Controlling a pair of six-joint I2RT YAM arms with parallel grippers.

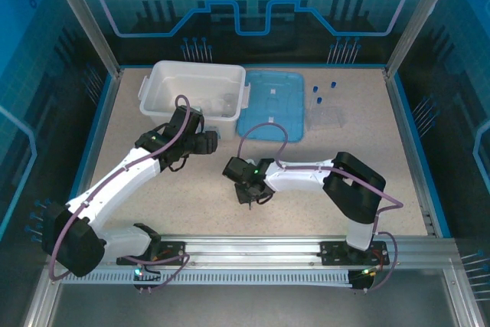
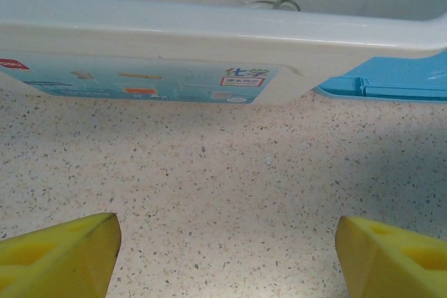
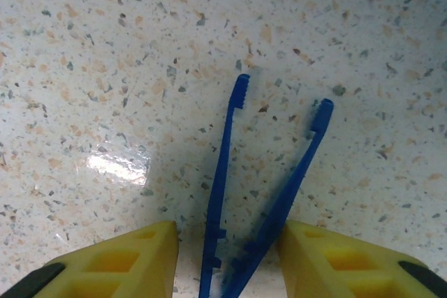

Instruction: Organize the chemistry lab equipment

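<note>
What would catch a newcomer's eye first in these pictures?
The dark-blue tweezers lie on the speckled table, straddled by the right gripper. At the table's back left stands a big white tub, the open left gripper just before it, a light-blue lid at its right.

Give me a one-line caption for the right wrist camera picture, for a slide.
Right gripper straddles the blue tweezers lying flat on the speckled table, tips pointing away.

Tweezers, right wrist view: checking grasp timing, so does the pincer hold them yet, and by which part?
Not clamped yet: the right pincer straddles the tweezers near their joined end, a gap beside one finger.
</note>
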